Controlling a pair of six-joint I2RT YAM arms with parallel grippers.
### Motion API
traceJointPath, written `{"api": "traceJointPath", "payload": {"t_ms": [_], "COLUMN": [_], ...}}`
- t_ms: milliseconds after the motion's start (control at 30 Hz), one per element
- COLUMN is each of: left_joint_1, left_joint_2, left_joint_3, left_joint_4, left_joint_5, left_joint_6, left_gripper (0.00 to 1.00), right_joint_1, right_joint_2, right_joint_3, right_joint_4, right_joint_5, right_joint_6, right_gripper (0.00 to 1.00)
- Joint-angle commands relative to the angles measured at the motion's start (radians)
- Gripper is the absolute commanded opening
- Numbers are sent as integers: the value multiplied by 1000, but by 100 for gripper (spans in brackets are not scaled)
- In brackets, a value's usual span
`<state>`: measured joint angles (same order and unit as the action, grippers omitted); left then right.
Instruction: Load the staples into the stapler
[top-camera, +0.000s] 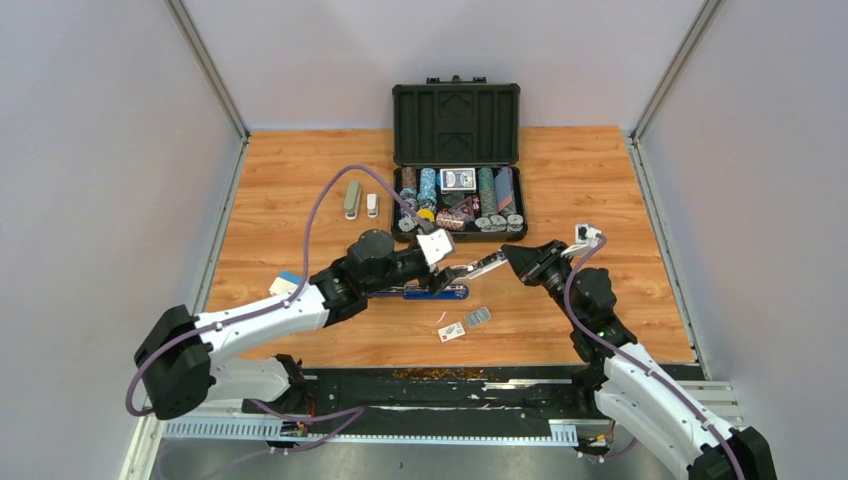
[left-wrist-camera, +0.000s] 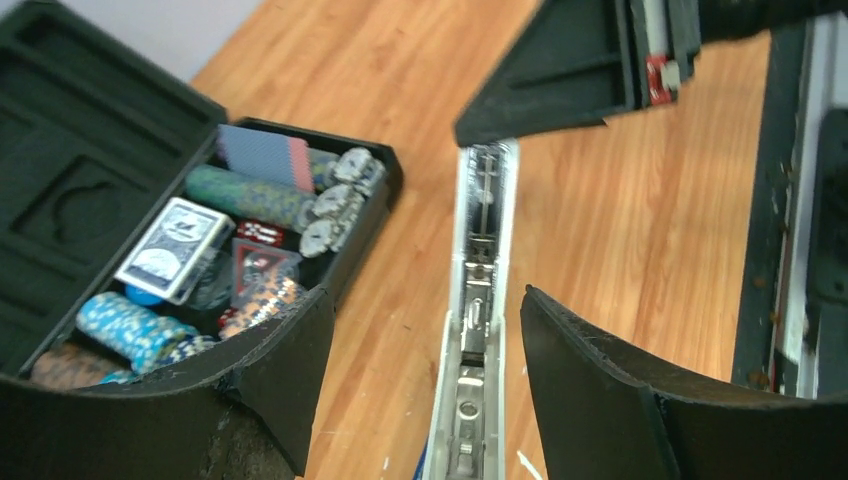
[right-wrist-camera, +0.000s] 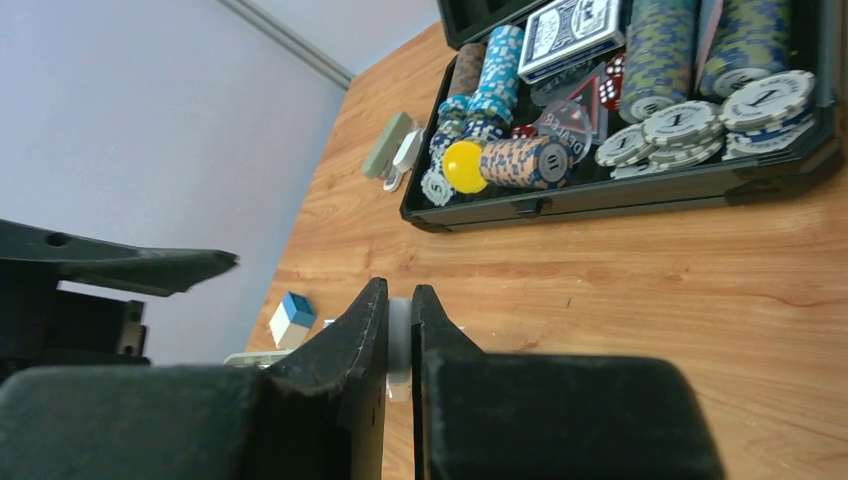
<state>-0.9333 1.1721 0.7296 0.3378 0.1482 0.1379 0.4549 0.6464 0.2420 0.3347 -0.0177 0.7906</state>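
The blue stapler (top-camera: 432, 293) lies on the wooden table in front of the arms, with its silver metal rail (top-camera: 480, 266) swung up and out to the right. My right gripper (top-camera: 507, 257) is shut on the far end of that rail, which shows as a pale sliver (right-wrist-camera: 399, 335) between the pressed fingers (right-wrist-camera: 350, 330). My left gripper (top-camera: 447, 272) is open. Its fingers (left-wrist-camera: 590, 370) straddle the rail (left-wrist-camera: 475, 330) with a gap on both sides. The staples (top-camera: 478, 317), a small grey ribbed block, lie on the table just in front of the stapler.
A small white box with a red mark (top-camera: 452, 330) lies beside the staples. An open black case of poker chips (top-camera: 458, 165) stands behind. A grey-olive stapler (top-camera: 352, 198) and a white stapler (top-camera: 373, 205) lie at the back left. A white-and-blue block (top-camera: 288, 283) sits by the left arm.
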Motion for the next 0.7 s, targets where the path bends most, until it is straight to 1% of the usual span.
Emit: {"api": "traceJointPath", "payload": {"t_ms": [0, 67, 167, 433, 500, 600, 667], "left_joint_1": [-1, -13, -32, -47, -48, -51, -54], "left_joint_2": [71, 102, 140, 228, 242, 256, 255], "left_joint_3": [57, 66, 82, 142, 153, 174, 174], "left_joint_4": [-40, -24, -33, -102, -122, -158, -169], "left_joint_5": [185, 210, 184, 142, 136, 134, 128], "left_joint_6": [160, 178, 226, 292, 296, 298, 297], "left_gripper": [76, 75, 74, 64, 58, 45, 40], "right_joint_1": [-1, 0, -1, -1, 0, -1, -1], "right_joint_2": [28, 45, 62, 81, 82, 79, 77], "right_joint_3": [5, 6, 5, 0, 0, -4, -7], "right_joint_4": [153, 167, 191, 219, 220, 221, 222], "right_joint_5": [-92, -106, -130, -169, -175, -181, -181], "right_joint_6": [12, 14, 22, 31, 30, 32, 33], "right_gripper": [0, 0, 0, 0, 0, 0, 0]}}
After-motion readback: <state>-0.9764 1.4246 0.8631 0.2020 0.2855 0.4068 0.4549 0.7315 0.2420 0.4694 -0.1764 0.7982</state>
